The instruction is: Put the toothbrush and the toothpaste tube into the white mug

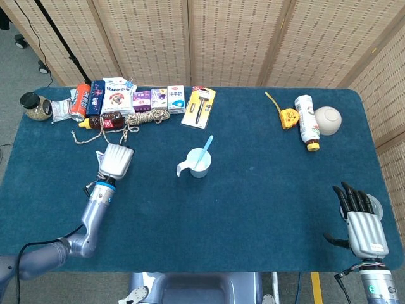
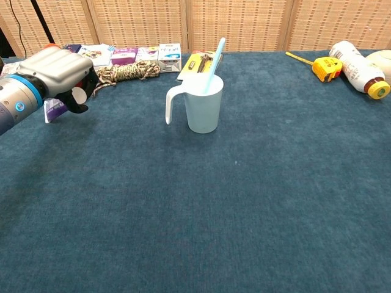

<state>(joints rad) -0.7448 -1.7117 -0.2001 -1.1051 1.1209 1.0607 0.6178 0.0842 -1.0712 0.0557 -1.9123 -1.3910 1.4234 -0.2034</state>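
Item: white mug (image 2: pixel 203 108), table centre, upright, handle toward your left hand. Blue toothbrush (image 2: pixel 213 63) already inside, leaning, head end up.

Item: toothpaste tube (image 2: pixel 56 108), in your left hand (image 1: pixel 115 159), fingers curled round it, cap end showing; hand left of mug, near rope coil (image 1: pixel 144 118).

Item: your right hand (image 1: pixel 364 225), near table's right edge, fingers spread, holding nothing.

White mug (image 1: pixel 198 163) at table (image 1: pixel 253 209) centre, toothbrush (image 1: pixel 205 151) standing inside. Left hand (image 1: pixel 116 159) left of mug; right hand (image 1: pixel 363 223) at near right edge, fingers spread.
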